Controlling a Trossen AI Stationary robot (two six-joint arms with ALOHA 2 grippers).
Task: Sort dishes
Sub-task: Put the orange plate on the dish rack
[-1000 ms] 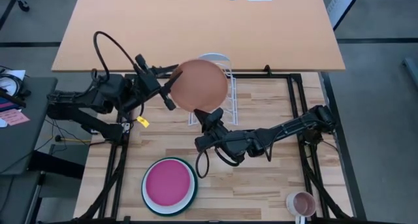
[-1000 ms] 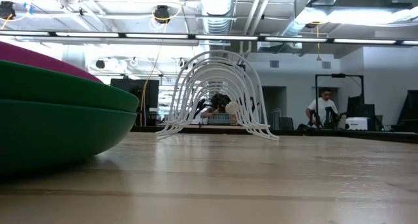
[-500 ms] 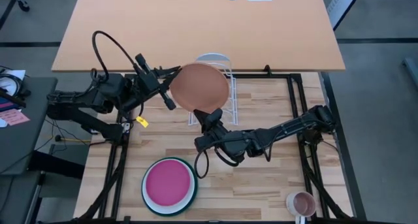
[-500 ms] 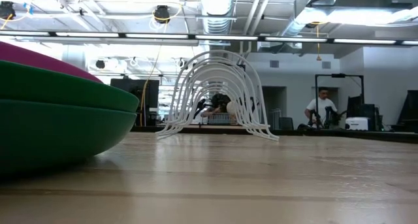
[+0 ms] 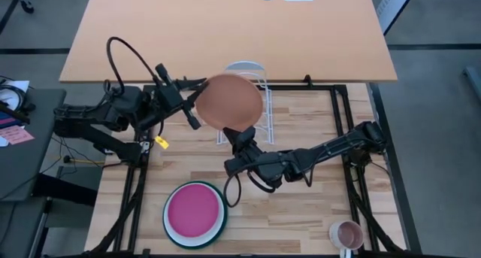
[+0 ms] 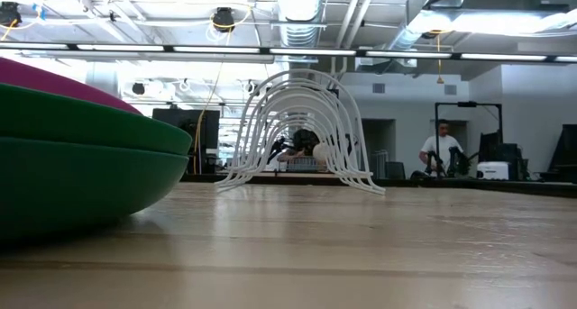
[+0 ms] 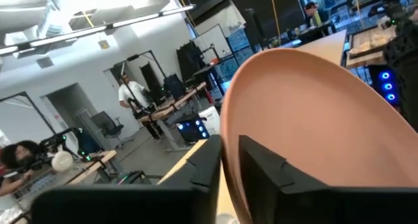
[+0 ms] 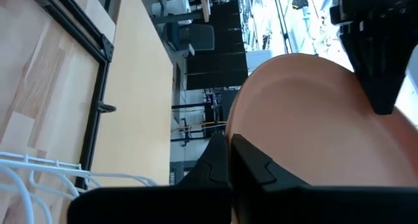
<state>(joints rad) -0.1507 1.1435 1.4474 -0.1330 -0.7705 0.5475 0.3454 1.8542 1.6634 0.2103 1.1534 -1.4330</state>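
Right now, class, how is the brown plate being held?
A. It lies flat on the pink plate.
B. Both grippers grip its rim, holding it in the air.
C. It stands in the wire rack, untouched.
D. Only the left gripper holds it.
B: the brown plate is up above the table, with the left gripper on one edge and the right gripper on another.

Plate (image 5: 230, 100) above rack (image 5: 252, 68); stack (image 5: 195, 213) well left of mug (image 5: 347, 234).

Five round flat plates are showing: one terracotta-brown plate (image 5: 230, 100), one magenta-pink plate (image 5: 194, 211), one white plate (image 5: 219, 223) and two dark green plates (image 5: 167, 229). One white wire rack (image 5: 255, 68) and one small pink mug (image 5: 347, 234) are sitting there too.
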